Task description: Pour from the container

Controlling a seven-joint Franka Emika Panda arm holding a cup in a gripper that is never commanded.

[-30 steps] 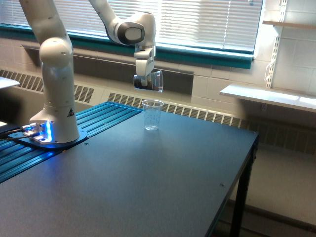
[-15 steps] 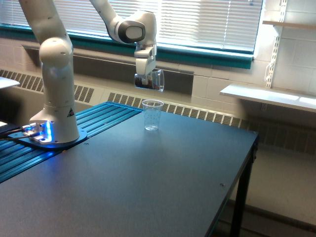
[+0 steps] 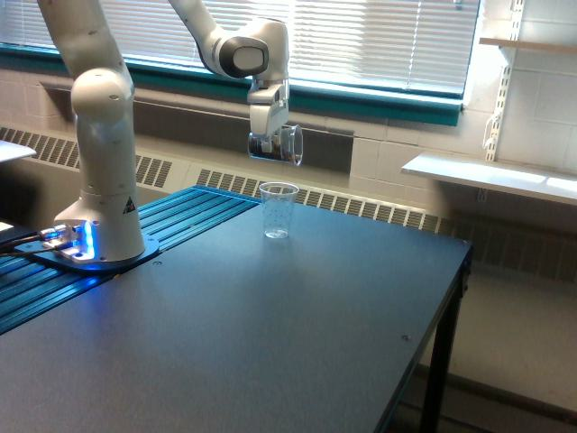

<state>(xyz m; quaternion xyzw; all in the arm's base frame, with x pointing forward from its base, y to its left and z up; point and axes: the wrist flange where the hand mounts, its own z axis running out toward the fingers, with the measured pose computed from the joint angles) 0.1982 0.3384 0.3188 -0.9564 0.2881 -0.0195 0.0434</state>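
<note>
Above, we see the gripper (image 3: 269,144) clasping the container (image 3: 287,145), tipped sideways. Below it, apart, a speckled cup (image 3: 278,210) stands upright near the tabletop's (image 3: 297,334) far edge.

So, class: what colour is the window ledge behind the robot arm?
Teal green; the window ledge shows in the exterior view.
</note>
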